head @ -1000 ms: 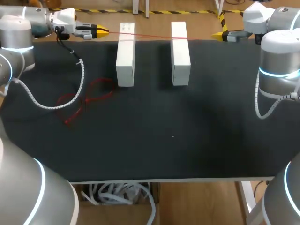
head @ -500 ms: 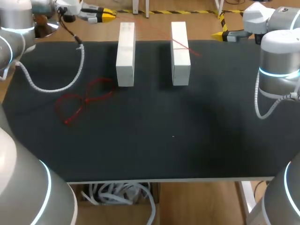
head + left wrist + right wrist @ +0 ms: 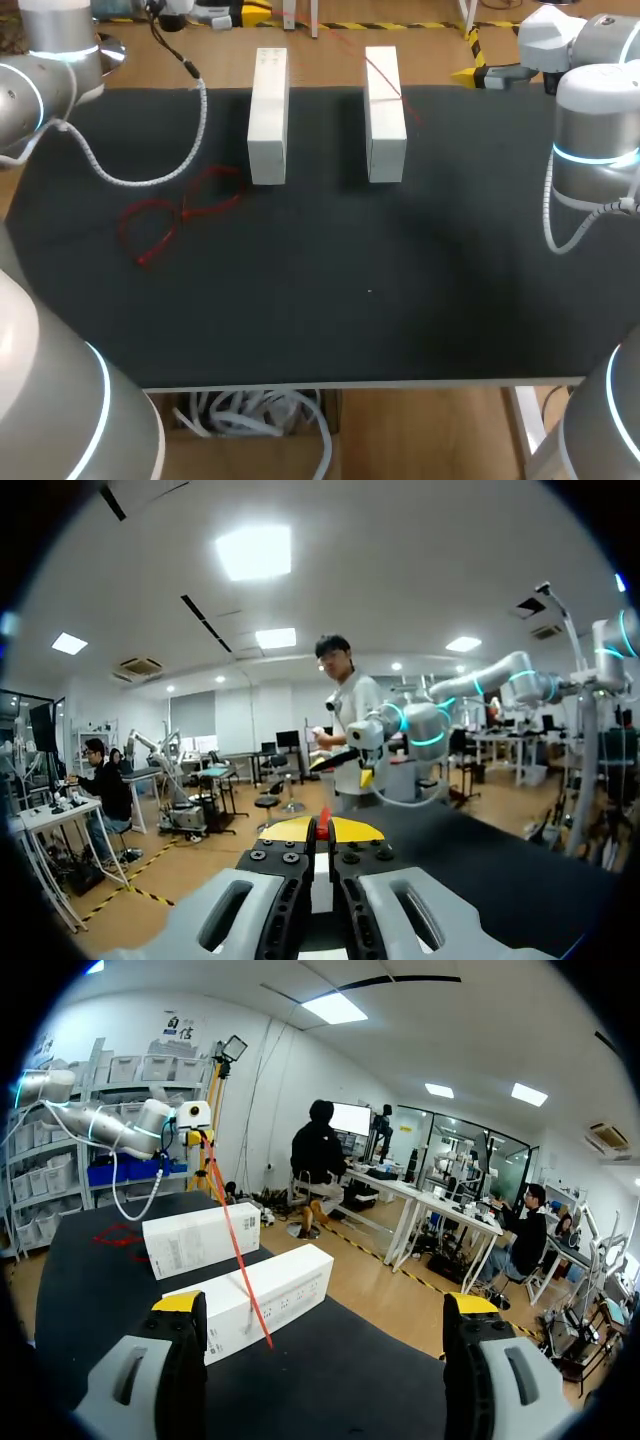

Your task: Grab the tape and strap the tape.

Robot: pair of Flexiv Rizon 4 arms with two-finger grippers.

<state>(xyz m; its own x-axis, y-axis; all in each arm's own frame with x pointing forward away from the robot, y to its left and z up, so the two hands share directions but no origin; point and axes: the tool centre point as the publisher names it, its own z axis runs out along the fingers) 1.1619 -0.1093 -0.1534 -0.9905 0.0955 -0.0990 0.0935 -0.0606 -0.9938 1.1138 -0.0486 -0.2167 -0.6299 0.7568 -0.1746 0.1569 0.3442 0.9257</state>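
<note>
Left gripper [image 3: 322, 828] beyond table's [image 3: 330, 330] far edge, fingertips pinched on red tape [image 3: 240, 1250]. Tape slants away from them over right white box [image 3: 385, 125]. Right gripper [image 3: 325, 1305] at far right edge, fingers wide apart, tape ahead. Broad black surface between boxes and near edge.

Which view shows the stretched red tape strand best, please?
Right wrist view: the red tape strand crosses the nearer white box clearly. Head view shows it faint; left wrist view, only a stub in the left gripper.

no readable text, faint print on both white boxes [image 3: 267, 115], illegible
</note>
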